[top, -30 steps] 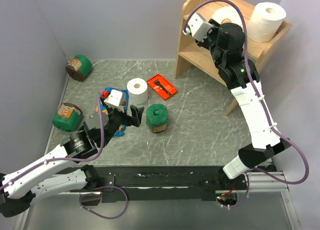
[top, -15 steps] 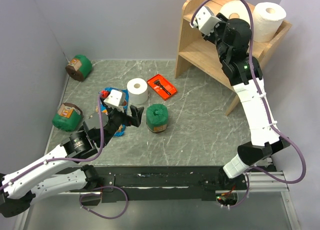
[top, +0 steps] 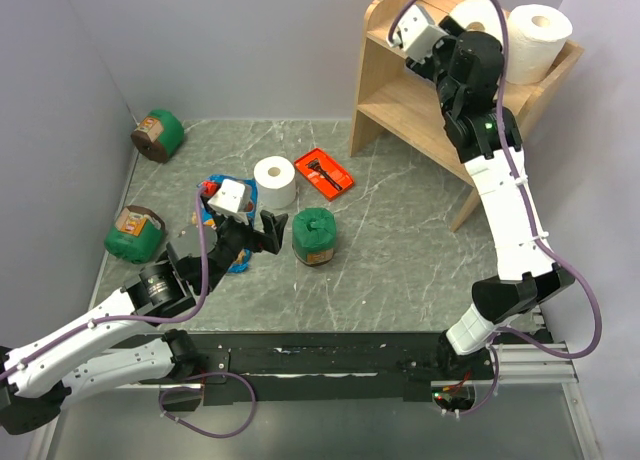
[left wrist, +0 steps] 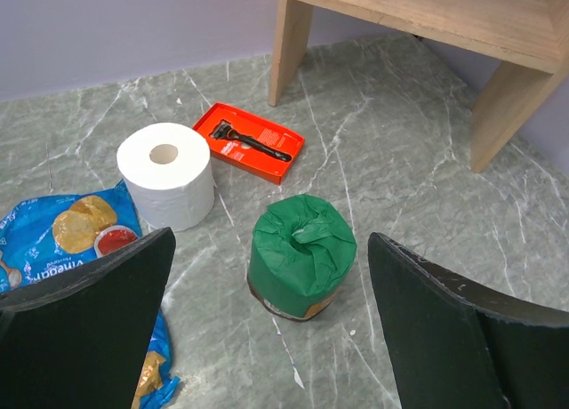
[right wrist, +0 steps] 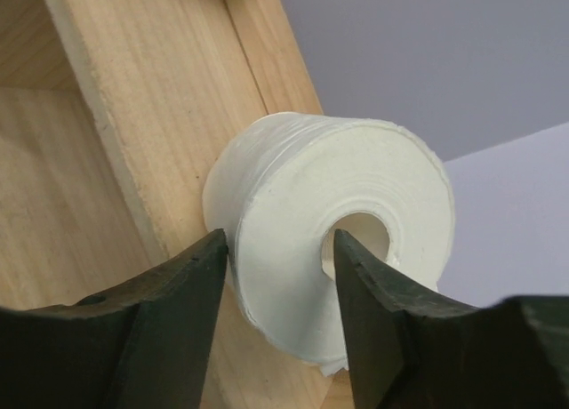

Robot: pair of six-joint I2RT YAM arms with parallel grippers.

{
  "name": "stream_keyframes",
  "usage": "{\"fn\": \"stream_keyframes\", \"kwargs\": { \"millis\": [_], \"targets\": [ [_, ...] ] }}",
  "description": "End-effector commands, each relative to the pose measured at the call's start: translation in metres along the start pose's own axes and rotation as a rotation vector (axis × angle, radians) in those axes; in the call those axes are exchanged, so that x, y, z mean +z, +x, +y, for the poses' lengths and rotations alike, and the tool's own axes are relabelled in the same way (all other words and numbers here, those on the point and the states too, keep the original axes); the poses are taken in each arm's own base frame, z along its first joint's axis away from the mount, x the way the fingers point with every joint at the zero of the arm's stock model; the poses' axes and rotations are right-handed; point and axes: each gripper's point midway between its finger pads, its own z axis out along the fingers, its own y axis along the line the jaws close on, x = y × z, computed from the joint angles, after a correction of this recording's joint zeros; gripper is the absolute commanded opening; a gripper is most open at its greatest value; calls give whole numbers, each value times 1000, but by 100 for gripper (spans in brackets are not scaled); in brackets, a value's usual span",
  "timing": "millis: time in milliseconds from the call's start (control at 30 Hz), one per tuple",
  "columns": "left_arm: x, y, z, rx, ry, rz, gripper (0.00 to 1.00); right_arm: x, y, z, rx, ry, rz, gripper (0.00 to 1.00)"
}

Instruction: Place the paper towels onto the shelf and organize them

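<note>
The right gripper (right wrist: 280, 240), at the upper right of the top view, stands narrow. One finger is outside a roll (right wrist: 293, 178) and the other at its centre tube, so the paper wall lies between them. Whether they pinch it or stand loose I cannot tell. That roll sits on the top tier of the shelf (top: 400, 105), just beside a second roll (top: 540, 42) at the tier's right end. The third roll (top: 274, 181) stands upright on the table (top: 400, 240), left of centre. The main risk, I judge, lies in pulling out. A finger catching in the tube could drag the roll, tip it toward the tier's edge, or shove it into the second roll, which stands near the shelf's end and could go over. Soft paper may also cling to a finger. The left gripper (top: 266, 224) hovers wide open and empty, well above the table. On the way to the third roll, a green can (left wrist: 302, 253) stands dead centre in the left wrist view, nearer than that roll at upper left. An orange tray (left wrist: 249, 142) with a razor lies just beside the roll, and a blue bag (left wrist: 71, 240) lies under the left finger. A careless reach could knock the can or the tray. A lower can (top: 135, 233) and an upper can (top: 157, 133) lie well apart at the left edge.
</note>
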Motion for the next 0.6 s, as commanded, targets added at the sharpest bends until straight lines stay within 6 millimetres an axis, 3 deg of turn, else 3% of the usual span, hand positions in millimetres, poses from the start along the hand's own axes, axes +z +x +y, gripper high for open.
{"fn": "stream_keyframes", "kwargs": {
  "millis": [0, 367, 567],
  "targets": [
    [1, -11, 1, -2, -14, -36, 96, -11, -17, -45, 68, 134, -71, 63],
    [0, -12, 2, -4, -15, -39, 96, -25, -26, -51, 129, 118, -112, 70],
    [0, -12, 3, -5, -21, -41, 96, -13, -10, -55, 83, 153, -67, 70]
  ]
}}
